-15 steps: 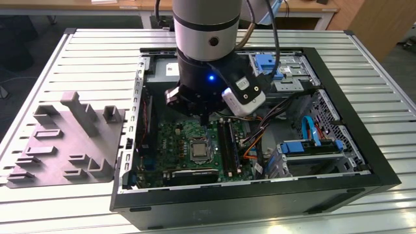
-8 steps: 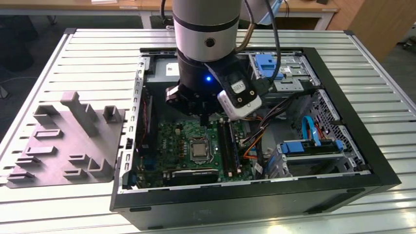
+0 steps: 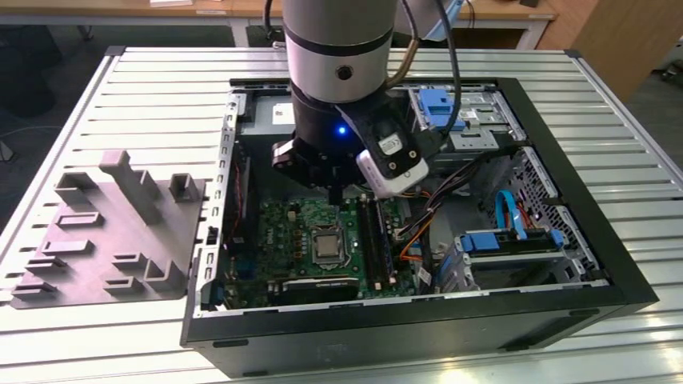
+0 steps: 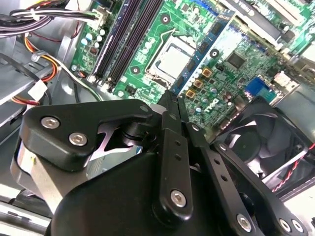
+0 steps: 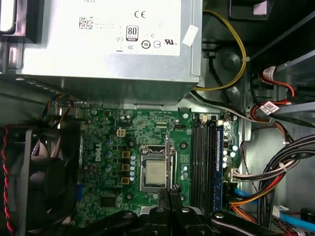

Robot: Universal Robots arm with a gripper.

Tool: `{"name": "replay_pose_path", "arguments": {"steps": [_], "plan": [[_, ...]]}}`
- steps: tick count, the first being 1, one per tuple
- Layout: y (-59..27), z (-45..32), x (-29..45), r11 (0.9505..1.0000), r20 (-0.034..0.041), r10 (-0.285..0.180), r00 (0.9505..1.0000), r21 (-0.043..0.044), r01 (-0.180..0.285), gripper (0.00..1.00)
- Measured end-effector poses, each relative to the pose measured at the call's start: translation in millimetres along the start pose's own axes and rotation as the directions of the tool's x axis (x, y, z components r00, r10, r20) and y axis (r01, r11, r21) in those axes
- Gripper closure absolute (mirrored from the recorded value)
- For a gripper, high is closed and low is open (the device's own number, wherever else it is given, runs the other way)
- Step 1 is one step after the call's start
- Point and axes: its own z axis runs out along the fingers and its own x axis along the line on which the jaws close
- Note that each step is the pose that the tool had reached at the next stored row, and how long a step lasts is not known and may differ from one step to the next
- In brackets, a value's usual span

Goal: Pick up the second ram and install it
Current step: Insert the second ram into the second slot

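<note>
We see the end effector (image 4: 172, 101) clamped on the second ram (image 4: 206, 49) above the motherboard's (image 5: 106, 162) middle, and we fear a tilted grip could jam it against the memory slots (image 5: 203, 162).

gripper (image 4: 172, 98): matt black links, bright steel screws; second ram (image 4: 209, 49): glossy printed board; motherboard (image 5: 113, 147): glossy green board; power supply (image 5: 108, 64): dull grey sheet metal; fixture (image 3: 107, 232): matt grey plastic; table (image 3: 160, 88): ribbed satin metal.
</note>
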Motion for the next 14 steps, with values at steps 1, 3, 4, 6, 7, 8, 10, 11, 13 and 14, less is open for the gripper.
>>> {"name": "replay_pose_path", "arguments": {"steps": [1, 3, 4, 6, 7, 8, 10, 11, 13, 14], "plan": [[0.0, 0.5, -0.1, 1.0000, 0.0002, 0.000, 1.0000, -0.0033, 0.000, 0.88], [-0.1, 1.9, -2.1, 1.0000, 0.0001, 0.000, 1.0000, -0.0034, 0.000, 0.88], [-0.2, 2.8, -3.6, 1.0000, 0.0000, -0.001, 1.0000, -0.0034, 0.001, 0.88], [-0.5, 5.1, -7.4, 1.0000, 0.0000, -0.003, 1.0000, -0.0036, 0.003, 0.88], [-0.5, 6.3, -9.0, 1.0000, -0.0001, -0.004, 1.0000, -0.0036, 0.004, 0.88], [-0.5, 7.5, -10.6, 1.0000, -0.0002, -0.005, 1.0000, -0.0037, 0.005, 0.88], [-0.4, 10.0, -13.8, 1.0000, -0.0003, -0.006, 1.0000, -0.0036, 0.006, 0.88], [-0.3, 11.2, -15.8, 1.0000, -0.0003, -0.007, 1.0000, -0.0035, 0.007, 0.88], [0.0, 13.6, -19.8, 1.0000, -0.0004, -0.008, 1.0000, -0.0037, 0.008, 0.88], [0.1, 14.6, -21.4, 1.0000, -0.0004, -0.008, 1.0000, -0.0037, 0.008, 0.88]]}}
